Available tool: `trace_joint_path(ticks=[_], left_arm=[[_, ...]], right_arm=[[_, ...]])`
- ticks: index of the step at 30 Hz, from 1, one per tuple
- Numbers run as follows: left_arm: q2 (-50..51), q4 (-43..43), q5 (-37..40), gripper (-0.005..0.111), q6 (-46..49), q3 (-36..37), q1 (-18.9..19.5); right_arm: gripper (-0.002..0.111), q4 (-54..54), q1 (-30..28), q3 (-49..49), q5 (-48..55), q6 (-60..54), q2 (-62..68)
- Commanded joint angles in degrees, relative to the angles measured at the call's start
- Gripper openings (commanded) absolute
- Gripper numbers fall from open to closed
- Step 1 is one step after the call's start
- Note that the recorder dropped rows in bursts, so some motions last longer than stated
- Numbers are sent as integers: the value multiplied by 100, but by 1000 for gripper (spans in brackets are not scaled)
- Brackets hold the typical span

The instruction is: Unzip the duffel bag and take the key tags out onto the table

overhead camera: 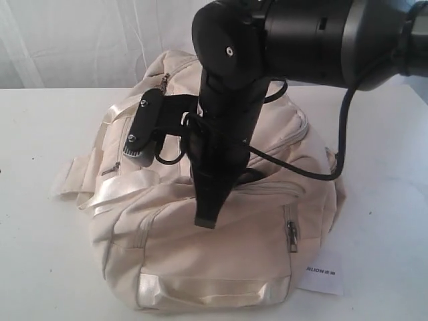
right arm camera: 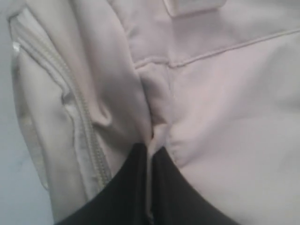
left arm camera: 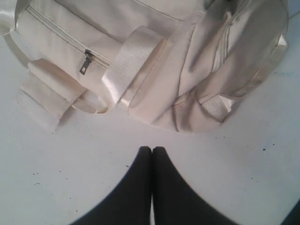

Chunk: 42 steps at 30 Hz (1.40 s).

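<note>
Right claw (right arm camera: 151, 149) is pressed into the top of the duffel bag (overhead camera: 221, 247). Jaws are closed to a sliver with cream cloth bunched at the tips — can't tell if a zip pull is in there or just a fabric fold. The zip track (right arm camera: 86, 136) runs just beside the tips, not between them.

Left claw (left arm camera: 152, 149) is closed on nothing, hovering over bare tabletop (left arm camera: 56, 187) just beside the bag's end, near a strap and a pocket pull (left arm camera: 86, 62).

Key tags aren't visible in any view, presumably inside. The bag sits mid-tabletop, soft and slumped.

To do this step well:
- Confirm the grip is on a metal pull, not cloth. If it's cloth, open up and re-aim onto the track.
- Drag along the zip line, low and slow, not upward — the bag looks limp and would likely lift or fold.
- Use the left claw to pin the bag's end or a strap so the track runs taut.
- Main risk: teeth snagging on that bunched fold.
</note>
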Motion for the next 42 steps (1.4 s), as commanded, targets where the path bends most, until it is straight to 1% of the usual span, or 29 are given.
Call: trace_joint_path(ticks=[1, 5, 13, 18, 20, 23, 25, 27, 28, 30, 32, 33, 34, 35, 36, 37, 38, 40, 41, 42], left_arm=[[-6, -6, 29, 0, 18, -23, -48], [-6, -6, 29, 0, 18, -12, -48], [-6, -6, 29, 0, 18, -12, -48], [-6, 43, -95, 0, 18, 16, -48], [-6, 114, -374, 0, 18, 149, -48], [71, 154, -1207, 0, 18, 529, -48], [224, 154, -1805, 0, -212, 714, -48], [566, 154, -2230, 0, -406, 743, -38], [762, 154, -2257, 0, -406, 685, -27], [1357, 154, -2063, 0, -416, 378, -27], [1999, 106, -1556, 0, -416, -158, -27], [2385, 106, -1262, 0, -405, -500, -27], [3152, -9, -783, 0, -405, -1175, 92], [3518, -143, -580, 0, -395, -1564, 192], [4120, -539, -268, 0, -270, -2267, 431], [4425, -811, -183, 0, -196, -2616, 572], [4883, -1448, -250, 0, -157, -3186, 799], [5449, -2114, -627, 0, -114, -3639, 945], [5602, -2230, -755, 0, 44, -3734, 945], [5854, -2494, -836, 6, 635, -3843, 883]], right_arm=[[0, -1377, -90, 18, 591, 527, -58], [0, -1539, -431, 40, 591, 757, -238], [0, -1724, -1436, 481, 591, 782, -556], [0, -1974, -1824, 647, 591, 1007, -637], [0, -1974, -1854, 647, 591, 1383, -637], [0, -1822, -1854, 647, 591, 1602, -673], [0, -1580, -1854, 647, 591, 1723, -700], [4, -1463, -1854, 647, 591, 1797, -708], [8, -1421, -1854, 647, 591, 1840, -708], [17, -1350, -1854, 637, 591, 1973, -733], [31, -1306, -1854, 637, 591, 2070, -787], [38, -1276, -1854, 637, 591, 2070, -825], [49, -1210, -1854, 625, 591, 2118, -966], [52, -1212, -1854, 605, 591, 2176, -1030], [54, -1212, -1854, 577, 591, 2260, -1225], [53, -1212, -1854, 577, 591, 2314, -1322], [53, -1212, -1854, 577, 545, 2440, -1558], [53, -1212, -1854, 577, 346, 2588, -1853], [53, -1209, -1854, 577, 288, 2635, -1935], [53, -1182, -1854, 577, 208, 2674, -2054]])
